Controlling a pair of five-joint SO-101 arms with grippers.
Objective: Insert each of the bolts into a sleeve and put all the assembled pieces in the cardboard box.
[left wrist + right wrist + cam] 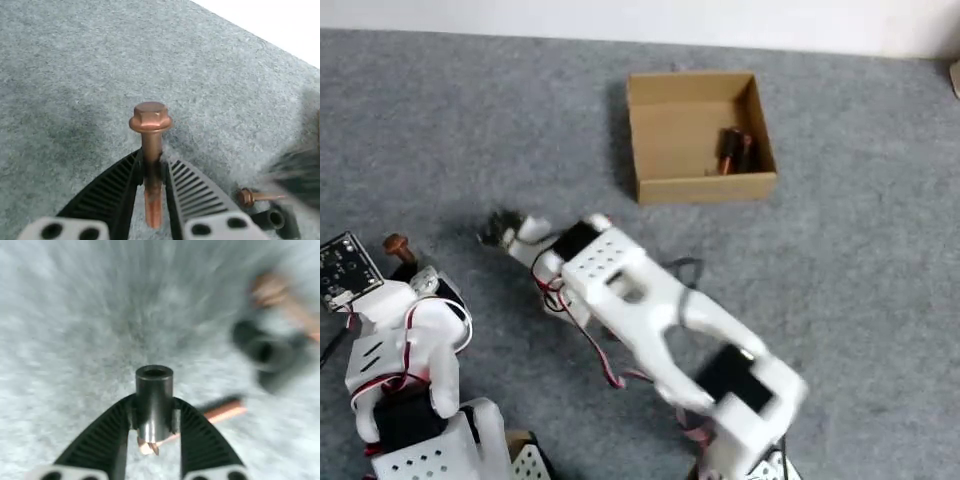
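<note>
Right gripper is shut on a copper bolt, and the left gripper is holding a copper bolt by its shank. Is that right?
Not quite. The right gripper is shut on a black sleeve, not a copper bolt, as the right wrist view shows. The left gripper is indeed holding a copper bolt by its shank.

Left arm (405,340): white shell is showing dotted holes; red and white cables (412,318) are looping over it.
Right arm (660,320): white shell is carrying black motors (725,375), red wires trailing.
Pincers: left pincer (152,160) and right pincer (154,402) are showing black ribbed fingers (100,440).
</note>
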